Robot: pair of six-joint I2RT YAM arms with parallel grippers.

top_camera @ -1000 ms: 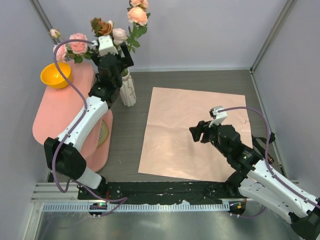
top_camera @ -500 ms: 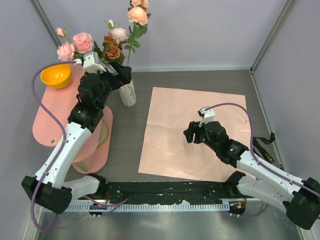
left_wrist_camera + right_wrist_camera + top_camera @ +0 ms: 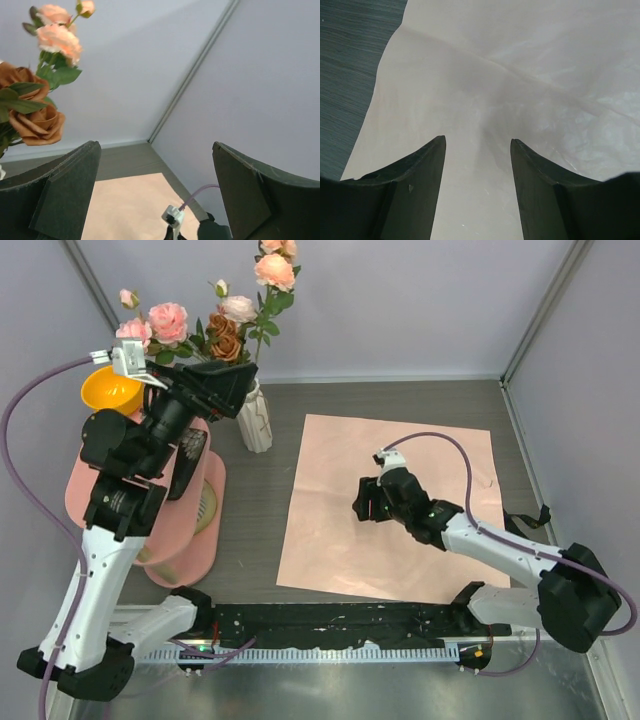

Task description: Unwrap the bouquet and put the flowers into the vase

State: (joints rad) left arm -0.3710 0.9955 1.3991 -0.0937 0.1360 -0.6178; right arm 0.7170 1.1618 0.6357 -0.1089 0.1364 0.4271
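Observation:
The flowers (image 3: 226, 332), pink and peach roses with two brownish blooms, stand in the white ribbed vase (image 3: 257, 428) at the back left. My left gripper (image 3: 240, 390) hangs open just left of the vase neck, holding nothing. In its wrist view the gripper (image 3: 155, 165) is wide open, and the brownish blooms (image 3: 35, 120) and a pink rose (image 3: 59, 39) sit at the left. The bouquet's salmon-pink paper (image 3: 400, 500) lies unfolded flat on the table. My right gripper (image 3: 365, 502) hovers open low over its left part; the wrist view shows the gripper (image 3: 477, 142) empty above the paper (image 3: 520, 75).
An orange bowl (image 3: 110, 390) sits on a pink stand (image 3: 110, 470) at the left, under my left arm. Grey walls close the back and sides. Dark table (image 3: 350, 60) shows left of the paper. A black rail (image 3: 330, 620) runs along the near edge.
My left arm has moved up from the flowers, which have swung right and now stand in the vase. My right gripper has reached further left over the paper.

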